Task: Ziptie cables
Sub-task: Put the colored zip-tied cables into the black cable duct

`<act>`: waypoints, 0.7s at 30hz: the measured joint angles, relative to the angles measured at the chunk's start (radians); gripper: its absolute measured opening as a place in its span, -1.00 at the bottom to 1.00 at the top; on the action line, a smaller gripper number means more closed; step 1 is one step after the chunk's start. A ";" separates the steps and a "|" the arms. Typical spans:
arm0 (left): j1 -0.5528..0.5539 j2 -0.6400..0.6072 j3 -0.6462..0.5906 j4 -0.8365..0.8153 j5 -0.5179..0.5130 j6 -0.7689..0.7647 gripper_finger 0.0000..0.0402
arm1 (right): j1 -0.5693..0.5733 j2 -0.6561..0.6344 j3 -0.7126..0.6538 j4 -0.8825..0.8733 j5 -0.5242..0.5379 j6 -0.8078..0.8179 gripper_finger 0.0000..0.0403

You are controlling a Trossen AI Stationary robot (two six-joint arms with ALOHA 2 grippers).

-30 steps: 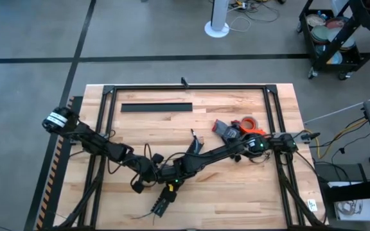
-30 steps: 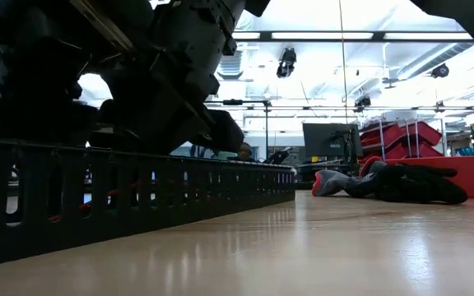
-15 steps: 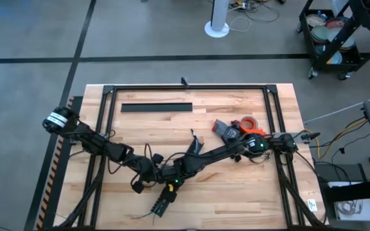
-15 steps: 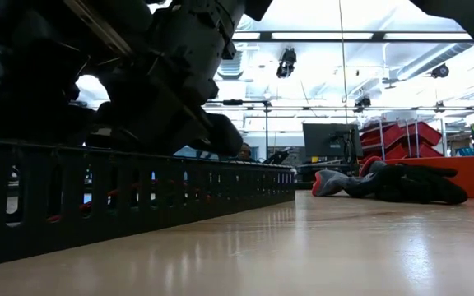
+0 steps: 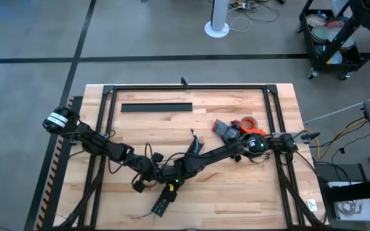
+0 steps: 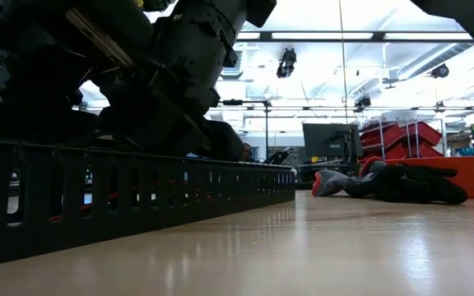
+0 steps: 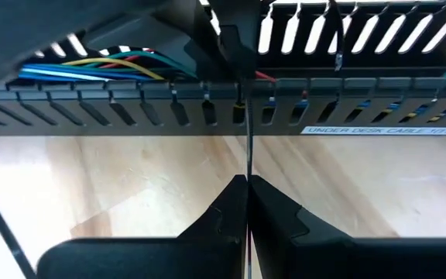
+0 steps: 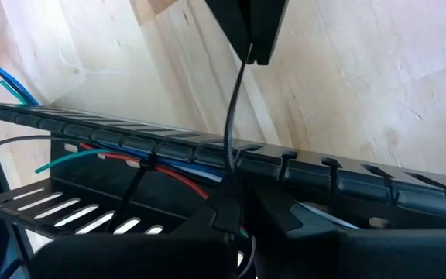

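Note:
A black comb-toothed duct [image 5: 162, 204] lies near the table's front edge and runs under both grippers. The cables [image 7: 107, 68], blue, green, yellow and red wires, lie inside it. A thin dark ziptie [image 8: 231, 116] crosses one duct wall [image 8: 285, 167]. My left gripper [image 7: 248, 182] and right gripper [image 8: 238, 213] meet over the duct [image 5: 166, 176], on opposite sides of that wall. Each is shut on the ziptie. Another thin dark strip [image 8: 139, 177] sits across the cables farther along. My left gripper pinches the ziptie's one end [image 7: 248, 172] between its two fingertips, coming level at the duct's outer side. The strip runs straight from the tips to the wall's slots [image 7: 247, 108]. My right gripper pinches the ziptie's other end [image 8: 233, 194] between its fingers, reaching in over the duct's inside. From there the strip rises across the toothed wall to the left gripper's tips [image 8: 248, 46], slightly bowed.
A second black duct [image 5: 156, 107] lies at the far left of the table. An orange tape roll [image 5: 249, 122] and a pair of grey and black gloves sit at the right. A black frame [image 5: 185, 88] borders the tabletop. Bare wood lies at the near right [image 5: 236, 192].
In the low view the arm mass above the duct has shifted a little down; which arm it is I cannot tell. The duct has kept still.

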 joint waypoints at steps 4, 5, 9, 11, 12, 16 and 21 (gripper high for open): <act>0.007 0.000 0.000 -0.003 -0.009 0.005 -1.00 | -0.001 0.000 0.000 -0.005 0.002 0.000 -1.00; 0.007 0.000 0.000 -0.003 -0.009 0.004 -1.00 | -0.001 0.000 0.000 -0.006 0.002 0.000 -1.00; 0.008 0.000 0.000 -0.002 -0.011 0.003 -1.00 | -0.002 0.000 0.000 -0.011 0.001 -0.001 -1.00; 0.008 0.000 0.000 -0.003 0.001 0.001 -1.00 | -0.002 0.000 0.000 -0.010 0.001 -0.002 -1.00; 0.008 0.000 0.001 -0.009 0.002 0.000 -1.00 | -0.002 0.000 0.000 -0.009 0.001 -0.004 -1.00; 0.008 0.000 0.002 -0.034 0.016 -0.004 -1.00 | -0.002 0.000 -0.001 -0.008 0.005 -0.012 -1.00; 0.008 0.000 0.001 -0.051 0.047 -0.008 -1.00 | -0.002 0.000 -0.009 -0.004 0.017 -0.018 -1.00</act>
